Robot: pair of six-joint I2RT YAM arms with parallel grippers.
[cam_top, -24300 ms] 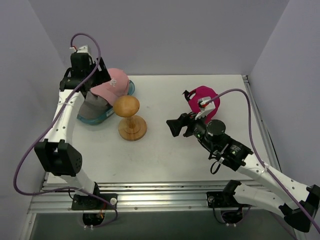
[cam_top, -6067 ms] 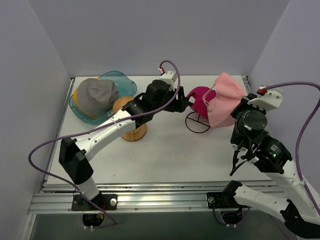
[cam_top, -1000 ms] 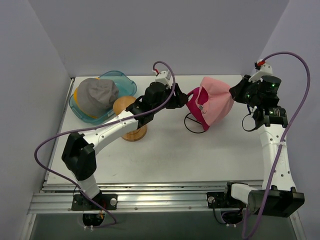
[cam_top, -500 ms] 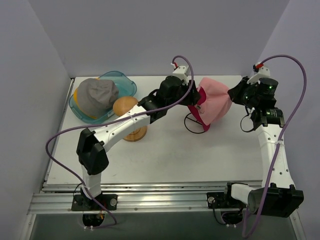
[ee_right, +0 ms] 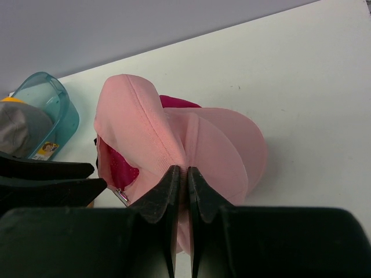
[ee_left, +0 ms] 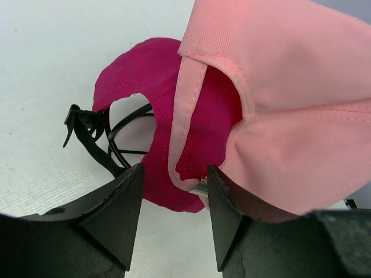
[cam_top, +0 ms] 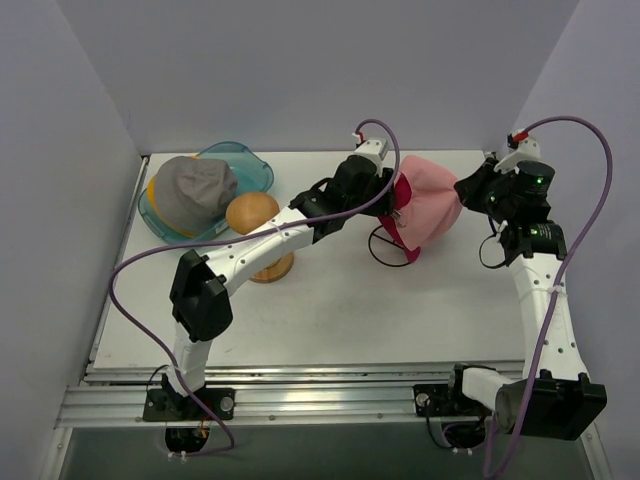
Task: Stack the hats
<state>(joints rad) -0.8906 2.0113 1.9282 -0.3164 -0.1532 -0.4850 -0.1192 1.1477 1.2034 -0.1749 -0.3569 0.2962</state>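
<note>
Pink cap [cam_top: 430, 205] hangs tilted over the magenta cap [ee_left: 153, 87] at the back of the bench [cam_top: 330, 300], a fold of it clamped in my right tool [ee_right: 181, 174]. My left tool [ee_left: 174, 174] stands apart around the pink rim, gripping nothing. If I close it here I may catch both caps together. Any pull would then drag the magenta one and leave the stack crooked.

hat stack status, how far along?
Done: the grey cap sits on the yellow-orange bucket hat in the teal tub.
In hand: the right gripper pinches the light pink cap, which is draped over the magenta cap. The left gripper is open at its rim.
Left: release the pink cap, then probably merge the two piles. The wooden stand is bare.
</note>
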